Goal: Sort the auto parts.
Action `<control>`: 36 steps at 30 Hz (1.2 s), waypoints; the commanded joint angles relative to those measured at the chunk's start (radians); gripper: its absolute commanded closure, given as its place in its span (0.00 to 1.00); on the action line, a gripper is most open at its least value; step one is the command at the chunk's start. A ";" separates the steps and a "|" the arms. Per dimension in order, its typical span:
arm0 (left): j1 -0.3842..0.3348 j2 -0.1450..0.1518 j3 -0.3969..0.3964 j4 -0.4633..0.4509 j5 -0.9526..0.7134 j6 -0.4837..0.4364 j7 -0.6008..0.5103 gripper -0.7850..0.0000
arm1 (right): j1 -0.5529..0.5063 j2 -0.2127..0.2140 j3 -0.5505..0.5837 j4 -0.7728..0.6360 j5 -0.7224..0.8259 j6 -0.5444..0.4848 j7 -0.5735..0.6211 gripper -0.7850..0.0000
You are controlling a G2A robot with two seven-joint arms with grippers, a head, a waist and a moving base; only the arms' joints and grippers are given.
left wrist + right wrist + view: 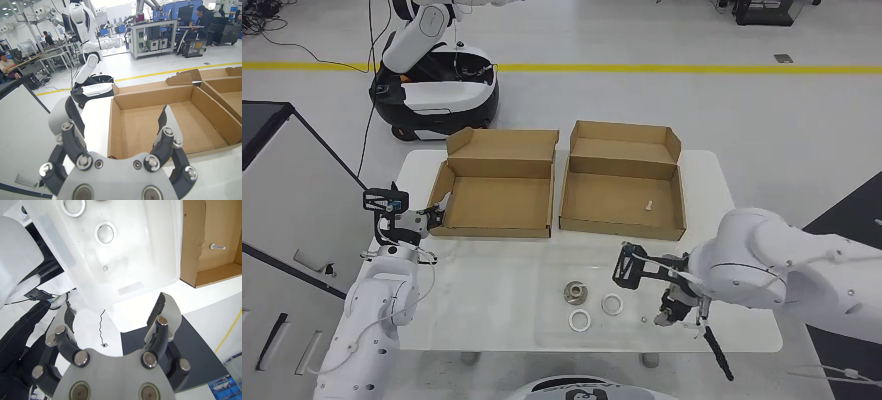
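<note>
L gripper [121, 115] is spread wide w/ nothing btwn its fingers, over the left wall of an empty brown cardboard box [492, 205] on the white table [704, 200]. R gripper [115, 306] is likewise spread & empty, at the near right corner of a clear plastic tray [151, 256] lying at the table's front. In the tray: a grey metal flanged part [575, 292], a white plastic ring [612, 304] just beside it, a second white ring [580, 320] near both, & a small silver screw [105, 268] closest to the R gripper. A second brown cardboard box [622, 200], right next to the first, holds one silver bolt [217, 246]
</note>
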 commanded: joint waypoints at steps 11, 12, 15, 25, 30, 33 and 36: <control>0.000 0.000 0.000 0.000 0.000 0.000 0.000 0.00 | 0.086 -0.101 -0.177 0.097 -0.009 0.074 0.000 0.00; 0.000 0.000 0.000 0.000 0.000 0.000 0.000 0.00 | 0.088 -0.110 -0.186 0.102 -0.009 0.081 0.000 0.00; 0.000 0.000 0.000 0.000 0.000 0.000 0.000 0.00 | 0.074 -0.131 -0.187 0.119 -0.007 0.102 0.000 0.06; 0.000 0.000 0.000 0.000 0.000 0.000 0.000 0.00 | 0.007 -0.180 -0.187 0.151 -0.078 0.182 0.000 0.38; 0.000 0.000 0.000 0.000 0.000 0.000 0.000 0.00 | -0.043 -0.195 -0.187 0.169 -0.109 0.195 0.000 0.46; 0.000 0.000 0.000 0.000 0.000 0.000 0.000 0.00 | -0.062 -0.198 -0.187 0.179 -0.127 0.205 0.000 0.49; 0.000 0.000 0.000 0.000 0.000 0.000 0.000 0.00 | -0.075 -0.197 -0.187 0.185 -0.148 0.218 0.000 0.50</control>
